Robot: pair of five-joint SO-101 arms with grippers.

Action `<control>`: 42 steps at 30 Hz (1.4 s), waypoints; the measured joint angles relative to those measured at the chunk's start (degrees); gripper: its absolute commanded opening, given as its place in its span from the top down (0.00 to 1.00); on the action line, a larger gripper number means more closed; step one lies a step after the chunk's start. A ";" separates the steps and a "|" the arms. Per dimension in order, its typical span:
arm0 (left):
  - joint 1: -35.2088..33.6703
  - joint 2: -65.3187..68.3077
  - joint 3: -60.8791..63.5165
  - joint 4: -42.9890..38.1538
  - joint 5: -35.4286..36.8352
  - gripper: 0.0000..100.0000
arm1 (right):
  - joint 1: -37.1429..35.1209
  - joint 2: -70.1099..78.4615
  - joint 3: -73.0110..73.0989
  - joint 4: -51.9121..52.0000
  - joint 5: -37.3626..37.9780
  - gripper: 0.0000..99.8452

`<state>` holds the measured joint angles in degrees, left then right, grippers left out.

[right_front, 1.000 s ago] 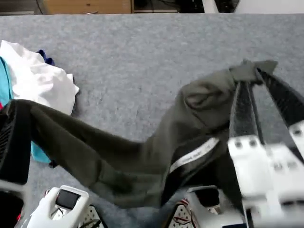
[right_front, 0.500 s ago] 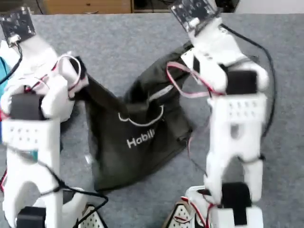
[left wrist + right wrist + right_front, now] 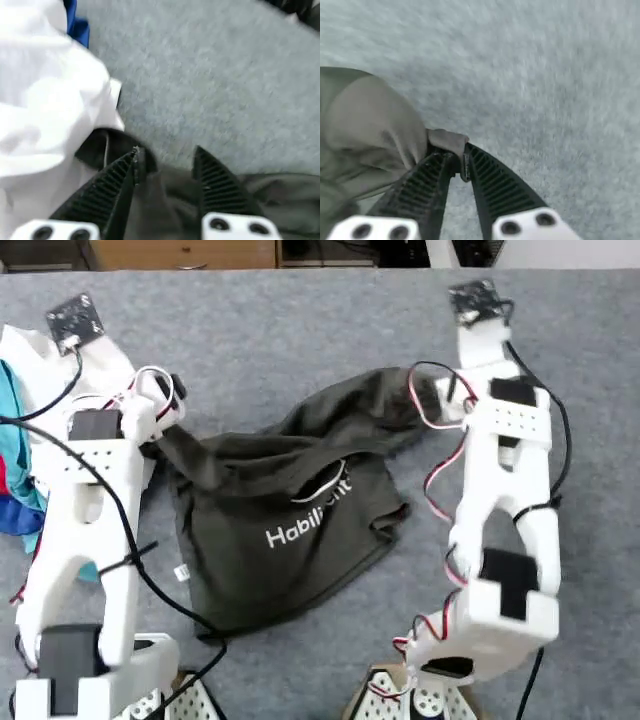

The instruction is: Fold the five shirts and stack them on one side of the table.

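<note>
Both arms have dropped away from the camera since half a second ago, and the olive shirt [image 3: 285, 525], stretched in the air between them a second back, now lies crumpled on the grey table [image 3: 300, 330].

From above, we see the shirt at the centre of the frame, printed side up, rumpled along its upper edge. One corner trails left to the left gripper [image 3: 165, 420], and another runs upper right under the right arm [image 3: 505, 470]. At the left edge, the left arm [image 3: 85, 500] lies partly over a heap of a white shirt [image 3: 30, 360] and some teal cloth [image 3: 12, 440].

On the left wrist camera, we find the left gripper [image 3: 166, 152] released, its fingers parted, with dark shirt fabric [image 3: 280, 197] lying under and between them. The white shirt [image 3: 45, 100] sits just beside it, with blue cloth [image 3: 77, 22] behind.

On the right wrist camera, the right gripper [image 3: 461, 157] is clamped on a small fold of the olive shirt [image 3: 365, 125], and the rest bunches off to one side over the table [image 3: 545, 75].
</note>
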<state>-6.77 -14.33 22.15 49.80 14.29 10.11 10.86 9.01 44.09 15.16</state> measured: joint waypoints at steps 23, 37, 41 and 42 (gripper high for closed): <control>34.64 9.67 -26.99 19.52 6.42 0.78 | 7.56 12.40 -5.10 -6.68 -10.64 0.99; 47.91 23.74 -26.99 17.93 13.89 0.82 | 8.62 12.40 -5.10 -6.68 -10.64 0.99; 50.20 28.66 -28.22 14.33 15.21 0.81 | 8.62 12.40 -5.10 -6.68 -10.64 0.99; 50.46 29.89 -28.92 13.63 16.26 0.81 | 8.62 12.40 -5.10 -6.68 -10.64 0.99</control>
<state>43.69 15.56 -6.77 63.43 30.55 18.73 23.25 3.91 37.41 4.53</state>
